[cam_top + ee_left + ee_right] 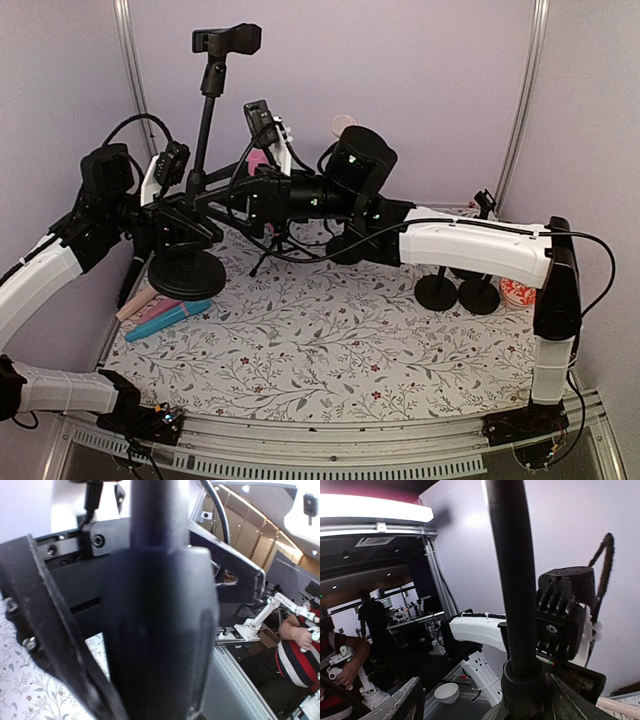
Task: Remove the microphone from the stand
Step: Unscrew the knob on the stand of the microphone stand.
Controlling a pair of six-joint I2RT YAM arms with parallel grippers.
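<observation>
Left jaws clamp the stand (206,130), right jaws open around it

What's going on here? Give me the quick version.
Two robot arms are working on the black microphone stand at the left of the table. The left pincer is clamped on the stand's pole, apparently steadying it. The right pincer sits around the same pole with its fingers spread, not gripping. The clip on top looks empty, and a blue microphone lies on the table nearby.
</observation>
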